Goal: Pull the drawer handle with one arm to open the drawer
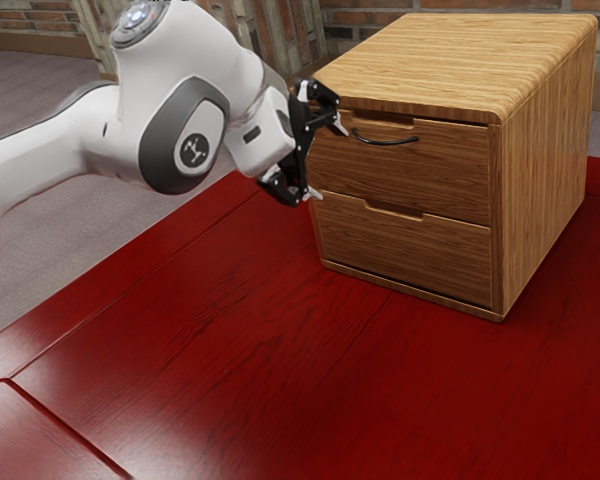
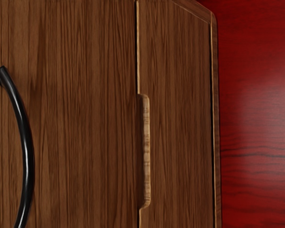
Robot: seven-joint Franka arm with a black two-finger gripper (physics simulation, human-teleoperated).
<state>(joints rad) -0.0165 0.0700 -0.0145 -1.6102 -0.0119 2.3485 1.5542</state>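
**Gripper beside the handle; upper drawer shut.**

You had the claw spread wide with nothing between its fingers. It stood just off the handle's end nearest the arm, and not around the bar. The handle sat on the upper drawer's front, which lay flush in the cabinet. In the wrist view the handle lay apart from the lower drawer's cut-out grip. This suggests the hand was aimed beside the handle rather than at it.

- **Closing here:** you would probably have pinched air, or driven a fingertip into the wood next to the handle.
- **Gripping the bar's curved end:** the fingers could have slid off once you pulled.
- **Pulling at an angle to the handle:** this could have dragged the cabinet across the table.
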